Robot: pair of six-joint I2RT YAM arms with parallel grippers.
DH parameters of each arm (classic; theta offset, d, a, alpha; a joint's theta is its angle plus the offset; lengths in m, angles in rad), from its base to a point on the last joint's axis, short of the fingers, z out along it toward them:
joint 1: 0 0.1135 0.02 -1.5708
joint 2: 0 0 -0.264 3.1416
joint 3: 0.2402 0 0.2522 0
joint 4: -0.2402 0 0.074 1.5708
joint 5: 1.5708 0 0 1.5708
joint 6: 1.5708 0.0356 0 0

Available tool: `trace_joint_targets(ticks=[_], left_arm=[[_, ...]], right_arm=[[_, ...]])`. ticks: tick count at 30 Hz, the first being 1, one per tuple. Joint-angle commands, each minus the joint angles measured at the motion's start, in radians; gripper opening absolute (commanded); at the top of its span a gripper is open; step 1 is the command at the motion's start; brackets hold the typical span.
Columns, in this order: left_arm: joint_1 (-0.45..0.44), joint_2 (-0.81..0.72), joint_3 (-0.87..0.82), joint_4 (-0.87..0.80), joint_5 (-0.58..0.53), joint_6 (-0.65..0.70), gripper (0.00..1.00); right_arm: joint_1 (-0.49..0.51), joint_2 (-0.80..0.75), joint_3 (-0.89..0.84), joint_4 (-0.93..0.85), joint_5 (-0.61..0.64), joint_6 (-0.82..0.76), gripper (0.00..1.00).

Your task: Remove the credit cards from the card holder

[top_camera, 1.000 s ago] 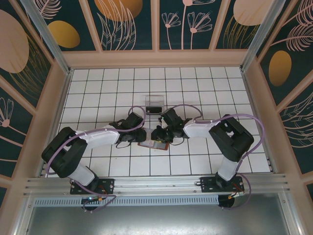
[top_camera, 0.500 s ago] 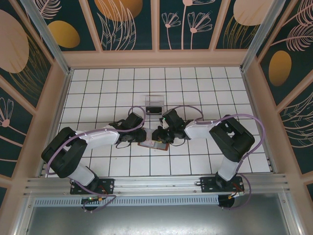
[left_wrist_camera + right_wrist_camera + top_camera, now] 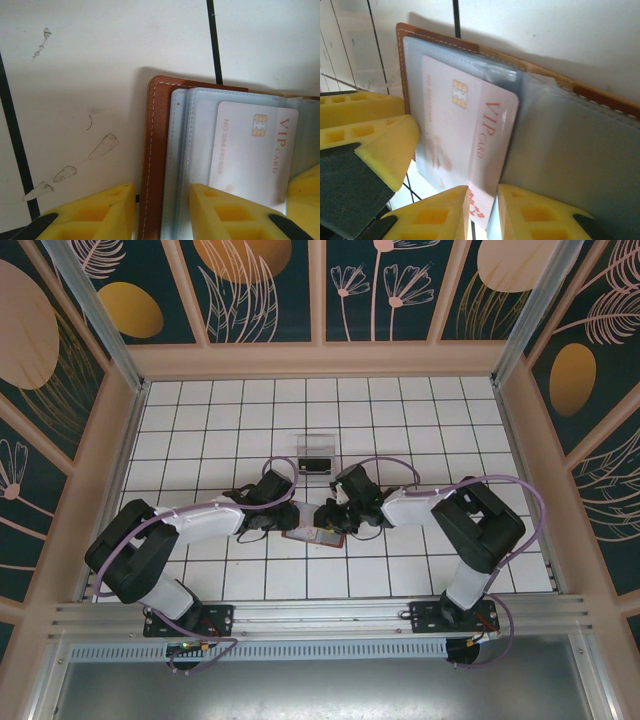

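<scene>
On the tiled table (image 3: 200, 430) the two arms meet at centre over the open holder (image 3: 302, 536), whose long axis runs left to right. The left gripper (image 3: 162, 215) stands part spread astride the holder's stitched edge, one finger on the table and one on the sleeves. The right gripper (image 3: 482, 212) stands part open astride the lower end of the card (image 3: 252, 150), which lies parallel to that edge. Since a second ago the right arm's elbow has edged right; the holder has stayed put.

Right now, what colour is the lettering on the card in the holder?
Reddish-orange "VIP CARD" lettering on a pale pinkish-white card, clearest in the right wrist view.
</scene>
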Motion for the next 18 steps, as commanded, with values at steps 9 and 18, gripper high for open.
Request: trace_joint_targets(ticks=[9, 18], left_arm=[[0.007, 0.040, -0.024, -0.092, -0.003, 0.001, 0.34], [0.007, 0.058, -0.027, -0.090, 0.019, 0.006, 0.33]], right_arm=[[-0.011, 0.011, -0.031, -0.001, 0.018, 0.024, 0.23], [-0.011, 0.041, -0.039, 0.062, -0.009, 0.044, 0.19]])
